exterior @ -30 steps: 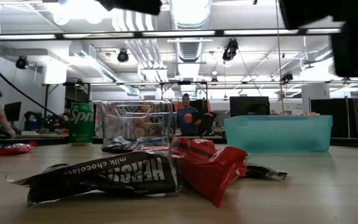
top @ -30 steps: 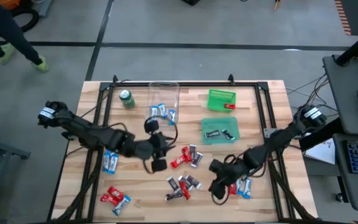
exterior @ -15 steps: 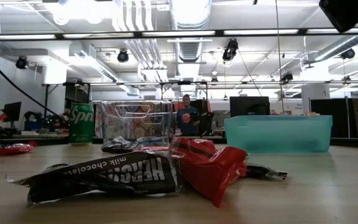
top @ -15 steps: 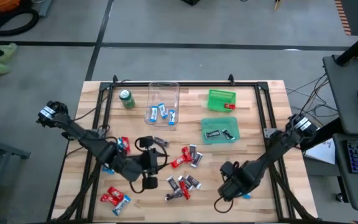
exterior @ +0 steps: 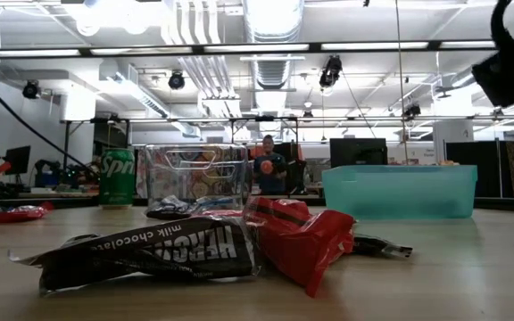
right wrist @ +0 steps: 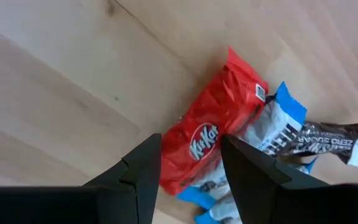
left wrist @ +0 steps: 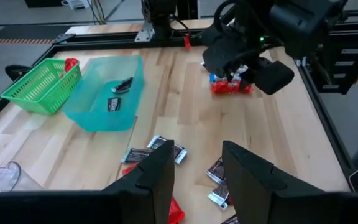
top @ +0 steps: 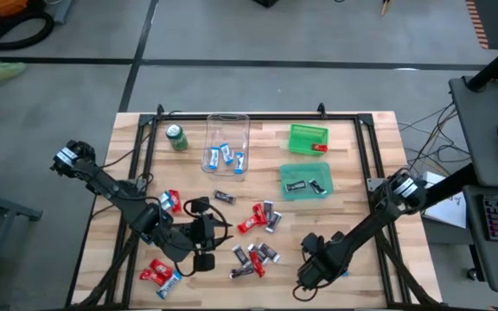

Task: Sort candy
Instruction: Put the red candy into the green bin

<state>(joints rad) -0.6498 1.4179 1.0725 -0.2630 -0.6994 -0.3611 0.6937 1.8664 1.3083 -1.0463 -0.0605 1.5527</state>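
The right arm has dropped lower and the left has moved toward the near edge of the table (top: pixel 361 164) since a second ago, the left one leaving the clear bin (top: pixel 228 130). The candy (top: pixel 253 257) lies scattered mid-table, with more bars in the clear bin, the teal tray (top: pixel 306 168) and the green basket (top: pixel 308 136). The right gripper (right wrist: pixel 190 163) hangs right over a red KitKat (right wrist: pixel 211 134) and a blue-and-white bar (right wrist: pixel 277 127), fingers parted and holding nothing. The left gripper (left wrist: pixel 196 165) hovers near the mid-table candy, fingers apart, nothing between them. A green soda can (top: pixel 175 136) stands by the back-left corner. In the low view, a Hershey's bar (exterior: pixel 150 250) and red wrapper (exterior: pixel 297 234) fill the foreground; the dark shape at upper right is probably an arm.
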